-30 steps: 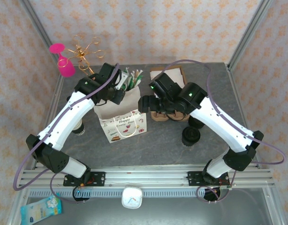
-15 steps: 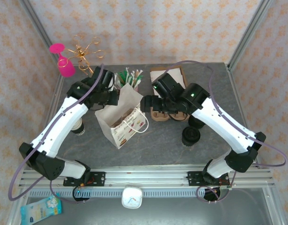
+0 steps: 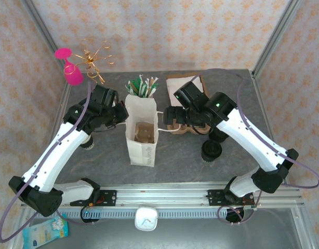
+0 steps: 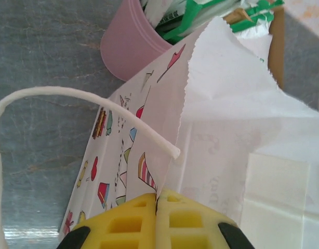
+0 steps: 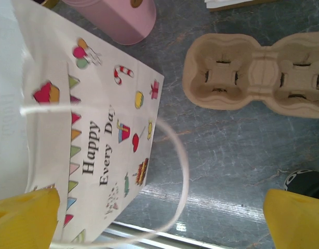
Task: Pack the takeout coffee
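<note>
The white printed paper bag (image 3: 141, 148) stands upright at the table's middle, mouth up, with something brown inside (image 3: 144, 133). My left gripper (image 3: 121, 117) is shut on the bag's left rim; in the left wrist view its yellow fingers (image 4: 157, 202) pinch the paper edge of the bag (image 4: 227, 129). My right gripper (image 3: 168, 115) hangs open beside the bag's right side, and the rope handle (image 5: 181, 171) loops between its fingers (image 5: 24, 218). Two round black lids (image 3: 211, 150) (image 3: 217, 136) sit right of the bag; I cannot tell which caps the takeout coffee.
The brown cardboard cup carrier (image 5: 258, 72) lies right of the bag, partly under my right arm (image 3: 237, 124). A pink cup of sachets (image 3: 143, 87) stands behind the bag. A pink glass (image 3: 71, 70) and a gold wire ornament (image 3: 94, 57) are at the back left.
The bag turned about on the table with its mouth still up. My left gripper shut on its rim and drew left. My right jaws spread slightly.
</note>
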### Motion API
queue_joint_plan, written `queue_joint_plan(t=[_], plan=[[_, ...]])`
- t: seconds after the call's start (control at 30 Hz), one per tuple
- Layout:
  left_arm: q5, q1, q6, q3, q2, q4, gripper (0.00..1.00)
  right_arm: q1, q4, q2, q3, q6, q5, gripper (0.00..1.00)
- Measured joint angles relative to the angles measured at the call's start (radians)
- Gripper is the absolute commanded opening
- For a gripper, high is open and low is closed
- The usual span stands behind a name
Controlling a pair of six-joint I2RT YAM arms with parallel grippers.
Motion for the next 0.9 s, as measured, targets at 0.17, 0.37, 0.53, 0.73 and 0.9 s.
queue_joint_plan(t=[0.17, 0.37, 0.53, 0.73, 0.9], plan=[[-0.040, -0.008, -0.107, -0.059, -0.068, 0.064, 0.01, -0.052, -0.018, -0.018, -0.045, 0.010, 0.021, 1.00], [-0.066, -0.008, -0.132, -0.104, -0.103, 0.094, 0.22, -0.117, -0.042, -0.099, -0.129, 0.029, 0.040, 1.00], [-0.085, -0.008, -0.097, -0.104, -0.098, 0.097, 0.46, -0.154, -0.053, -0.201, -0.246, 0.070, 0.051, 1.00], [-0.129, -0.008, -0.017, -0.104, -0.133, 0.097, 0.60, -0.203, -0.066, -0.308, -0.442, 0.127, 0.082, 1.00], [-0.103, -0.008, 0.052, -0.106, -0.163, 0.113, 0.70, -0.226, -0.068, -0.315, -0.537, 0.151, 0.111, 1.00]])
